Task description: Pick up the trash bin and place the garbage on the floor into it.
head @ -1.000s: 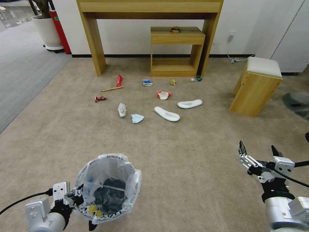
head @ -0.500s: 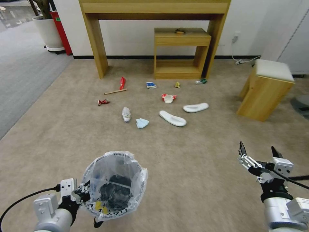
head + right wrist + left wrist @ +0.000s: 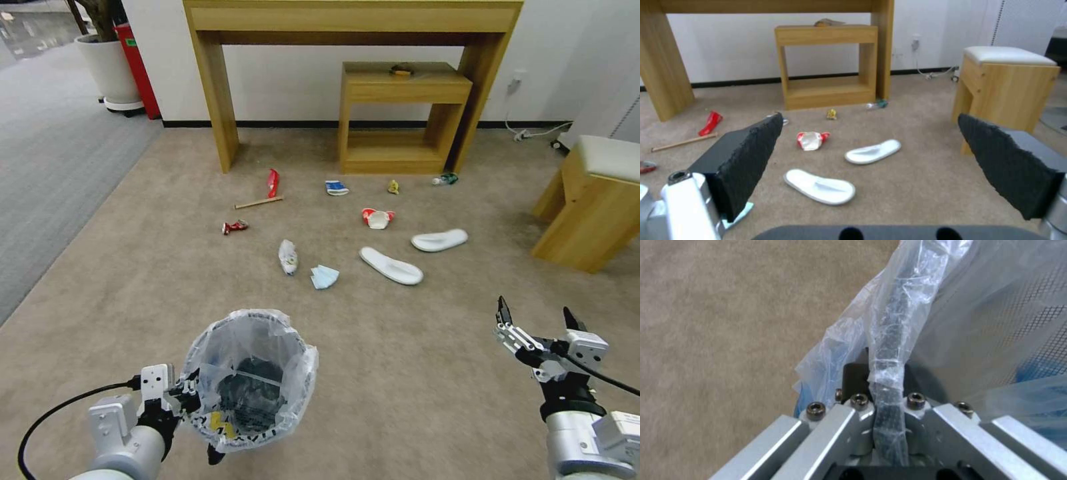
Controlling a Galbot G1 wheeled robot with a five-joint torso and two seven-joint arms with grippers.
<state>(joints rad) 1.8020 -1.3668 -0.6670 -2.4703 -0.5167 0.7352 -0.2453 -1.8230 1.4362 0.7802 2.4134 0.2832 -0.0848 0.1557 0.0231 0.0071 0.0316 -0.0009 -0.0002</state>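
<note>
Even indoor light is falling from above, leaving soft shadows under the tall light-wood console table (image 3: 353,13). Straight edges are bowing toward the head view's borders. The crinkled clear plastic bag (image 3: 907,300) is catching pale glare and looking soft up close.

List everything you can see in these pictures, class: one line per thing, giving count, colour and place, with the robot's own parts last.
trash bin: 1, black with clear liner, near floor, held at the rim
red wrapper: 1, red, below the tall table
wooden stick: 1, tan, beside the red wrapper
crushed can: 1, red, leftmost litter
clear bag: 1, clear, mid-floor
mask: 1, blue, beside the clear bag
carton: 1, blue-white, before the small table
cup: 1, red-white, mid-floor
yellow wrapper: 1, yellow, near the small table
bottle: 1, green, by the tall table's leg
slippers: 2, white, right of the mask
tall table: 1, wood, at the wall
small table: 1, wood, under it
stool: 1, wood, white seat, right
left gripper: 1, silver, jaws shut on the bin's rim
right gripper: 1, black jaws open, above the carpet
</note>
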